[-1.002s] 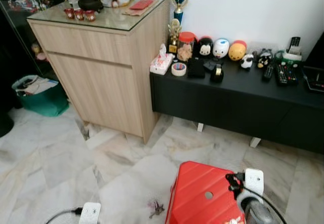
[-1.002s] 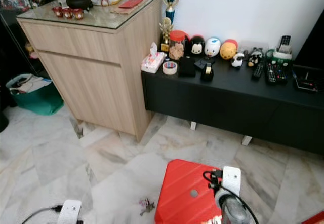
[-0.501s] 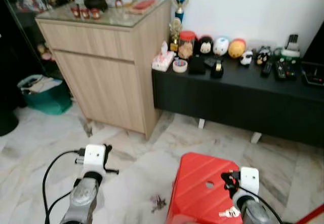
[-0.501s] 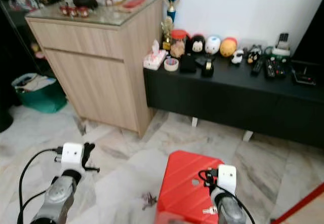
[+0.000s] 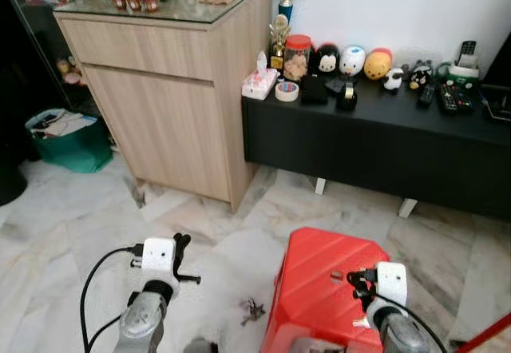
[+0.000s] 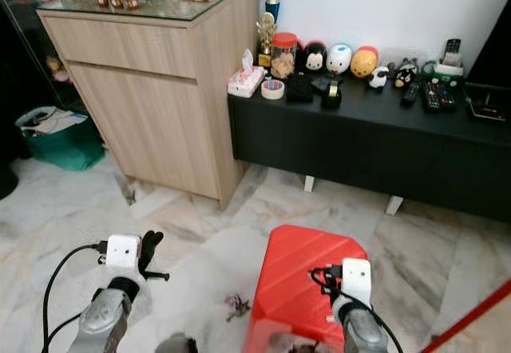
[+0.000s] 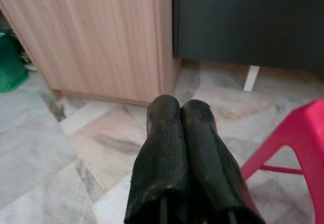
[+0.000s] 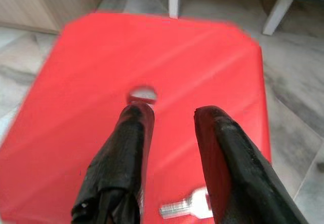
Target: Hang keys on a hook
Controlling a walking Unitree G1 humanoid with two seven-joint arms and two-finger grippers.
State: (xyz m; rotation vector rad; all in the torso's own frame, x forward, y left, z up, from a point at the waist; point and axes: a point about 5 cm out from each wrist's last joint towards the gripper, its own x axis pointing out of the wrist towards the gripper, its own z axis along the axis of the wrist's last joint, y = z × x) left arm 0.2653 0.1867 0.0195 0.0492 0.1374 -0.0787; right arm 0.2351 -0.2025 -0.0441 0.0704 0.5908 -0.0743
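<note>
Right hand (image 8: 169, 117) hovers over the seat of a red stool (image 8: 91, 77), fingers spread with a clear gap between them, gripping nothing. A silver key (image 8: 187, 207) lies on the stool seat just below the fingers; whether it touches a finger cannot be told. The stool has a round hole (image 8: 142, 94) in its seat, near the tip of one finger.

Left hand (image 7: 180, 107) is held low above the marble floor (image 5: 72, 233), its two black fingers pressed together, nothing between them.

A small dark bunch of keys (image 5: 253, 311) lies on the floor, just beside the stool and between the two arms.

Containers: a clear jar with a red lid (image 5: 297, 56) stands on the black counter (image 5: 383, 129), with light brown contents that cannot be identified. A tissue box (image 5: 260, 85) sits at the counter's end beside the wooden cabinet (image 5: 168, 97), a tissue sticking up from it. A green bin (image 5: 68, 141) on the floor holds papers.
</note>
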